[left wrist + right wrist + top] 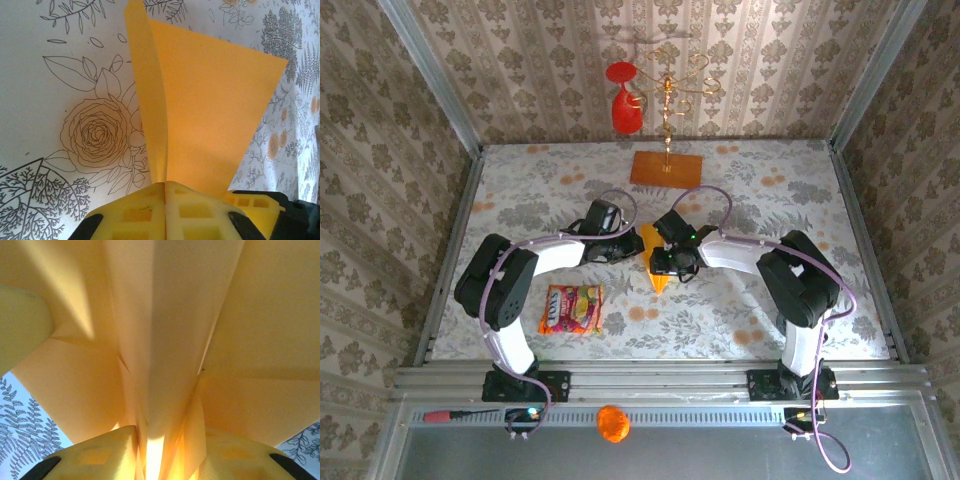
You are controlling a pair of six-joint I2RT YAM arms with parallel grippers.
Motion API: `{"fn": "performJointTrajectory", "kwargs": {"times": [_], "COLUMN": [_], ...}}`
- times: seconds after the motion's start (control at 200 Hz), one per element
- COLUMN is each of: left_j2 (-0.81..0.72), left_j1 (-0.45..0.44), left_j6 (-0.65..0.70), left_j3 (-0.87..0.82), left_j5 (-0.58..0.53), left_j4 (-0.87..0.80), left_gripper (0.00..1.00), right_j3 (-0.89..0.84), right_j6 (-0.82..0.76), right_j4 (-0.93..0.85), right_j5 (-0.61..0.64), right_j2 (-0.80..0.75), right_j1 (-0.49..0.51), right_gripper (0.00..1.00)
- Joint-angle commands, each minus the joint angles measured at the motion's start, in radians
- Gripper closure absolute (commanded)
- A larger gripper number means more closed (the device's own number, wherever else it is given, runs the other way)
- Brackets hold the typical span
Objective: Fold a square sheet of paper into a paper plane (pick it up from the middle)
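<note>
The yellow-orange paper plane (pixel 660 280) is a slim pointed dart held up over the middle of the table, its tip toward the near edge. My left gripper (pixel 636 246) comes at it from the left. In the left wrist view the yellow pads (pixel 145 210) are pressed together on the paper's lower edge (pixel 210 110), and a wing and a narrow flap fan upward from them. My right gripper (pixel 662 262) meets it from the right. Its pads (pixel 100 452) stand apart, with the plane's folded centre layers (pixel 165 330) running down between them and light showing through.
A colourful snack packet (pixel 572 308) lies at the near left. At the back, a brownish-orange board (pixel 666 168) carries a gold stand with a red glass (pixel 624 100) hanging on it. An orange ball (pixel 612 423) and a red-handled tool (pixel 450 414) rest on the front rail.
</note>
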Motion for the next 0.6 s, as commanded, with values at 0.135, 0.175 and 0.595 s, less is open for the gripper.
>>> {"fn": "performJointTrajectory", "kwargs": {"times": [0.135, 0.175, 0.595], "left_j2": [-0.016, -0.023, -0.202], "left_j1": [-0.002, -0.001, 0.092], "left_j6": [-0.001, -0.001, 0.136], "left_j3": [0.000, -0.002, -0.029], "left_j5": [0.017, 0.011, -0.246], "left_j4": [-0.004, -0.005, -0.282], "left_gripper": [0.83, 0.80, 0.30], "right_j3": [0.034, 0.034, 0.076], "right_j6": [0.019, 0.021, 0.026], "right_j4": [-0.054, -0.057, -0.152], "right_j5": [0.052, 0.061, 0.161], "right_j2": [0.026, 0.025, 0.018], "right_j1": [0.009, 0.009, 0.009], "right_gripper": [0.66, 0.68, 0.80]}}
